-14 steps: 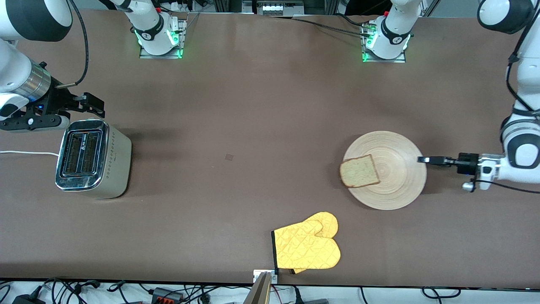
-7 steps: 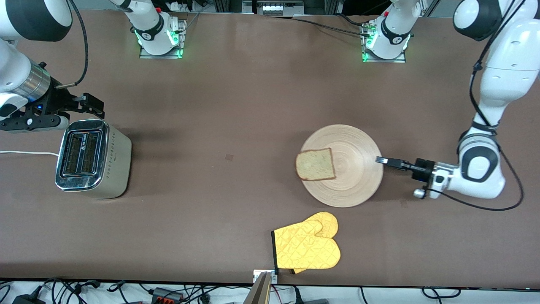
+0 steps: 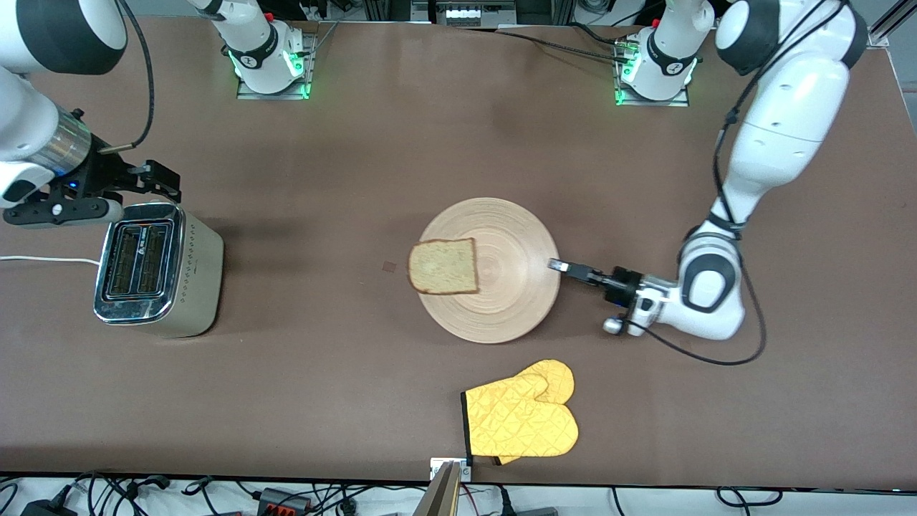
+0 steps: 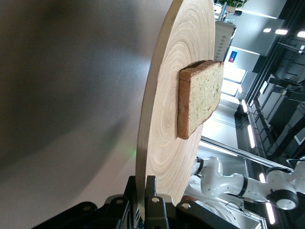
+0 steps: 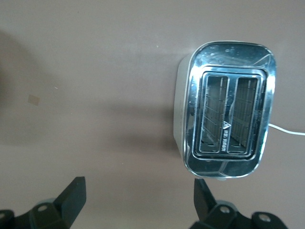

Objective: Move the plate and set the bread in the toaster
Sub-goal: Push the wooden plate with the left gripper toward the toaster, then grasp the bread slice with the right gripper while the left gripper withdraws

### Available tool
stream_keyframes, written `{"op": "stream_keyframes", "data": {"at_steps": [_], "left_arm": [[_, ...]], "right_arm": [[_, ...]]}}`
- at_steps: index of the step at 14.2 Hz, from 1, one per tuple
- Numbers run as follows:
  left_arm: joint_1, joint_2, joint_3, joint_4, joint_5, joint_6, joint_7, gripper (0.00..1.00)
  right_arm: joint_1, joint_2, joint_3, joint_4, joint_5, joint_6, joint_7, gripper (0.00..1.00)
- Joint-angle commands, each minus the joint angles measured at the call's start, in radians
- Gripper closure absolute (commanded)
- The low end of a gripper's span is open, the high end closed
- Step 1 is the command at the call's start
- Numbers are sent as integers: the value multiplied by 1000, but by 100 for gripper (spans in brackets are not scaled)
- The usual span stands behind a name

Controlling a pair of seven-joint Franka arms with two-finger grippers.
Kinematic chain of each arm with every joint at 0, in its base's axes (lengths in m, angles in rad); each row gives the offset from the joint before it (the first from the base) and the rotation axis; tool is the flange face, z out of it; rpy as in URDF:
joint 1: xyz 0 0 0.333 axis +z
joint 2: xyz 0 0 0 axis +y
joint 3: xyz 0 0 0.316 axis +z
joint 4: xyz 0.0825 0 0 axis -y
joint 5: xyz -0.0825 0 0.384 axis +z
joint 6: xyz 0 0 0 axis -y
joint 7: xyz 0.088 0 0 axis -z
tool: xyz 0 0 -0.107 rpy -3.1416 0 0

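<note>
The light-wood plate (image 3: 510, 290) is held up above mid-table with the brown bread (image 3: 443, 266) on its part toward the toaster. My left gripper (image 3: 558, 266) is shut on the plate's rim at the side toward the left arm's end. The left wrist view shows its fingers (image 4: 151, 191) clamped on the plate's edge (image 4: 162, 143), with the bread (image 4: 200, 98) farther along the plate. The silver toaster (image 3: 154, 269) stands at the right arm's end, both slots empty. My right gripper (image 3: 159, 179) hovers open and empty over the table beside the toaster (image 5: 228, 119); its fingertips (image 5: 138, 191) are wide apart.
A yellow oven mitt (image 3: 521, 419) lies near the table's front edge, nearer the camera than the plate. The toaster's white cord (image 3: 43, 259) runs off the right arm's end. Bare brown table lies between the plate and the toaster.
My left gripper has carried the plate, with the bread on it, from the left arm's end to mid-table, toward the toaster. The right gripper has stayed by the toaster.
</note>
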Motion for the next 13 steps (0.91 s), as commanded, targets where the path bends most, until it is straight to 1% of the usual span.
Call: {"op": "stream_keyframes", "data": {"at_steps": [1,3,7,9,10,13], "left_arm": [[-46,0,4,1,-74,12,3,100],[-98,17,4,5,-105,67,4,100],[-175,37,4,13,-103,182,12,100],[-184,42,4,13,-117,195,20,100],[-186,42,4,13,-144,195,21,100],[-212,43,4,13,-160,209,41,100]], "right_arm": [[18,23,0,2,44,10,2,0],[19,38,0,2,60,19,2,0],[67,67,0,2,64,30,2,0],[104,92,-2,2,77,36,2,0],[111,105,-2,2,89,45,2,0],[142,156,-2,0,97,98,3,0]]}}
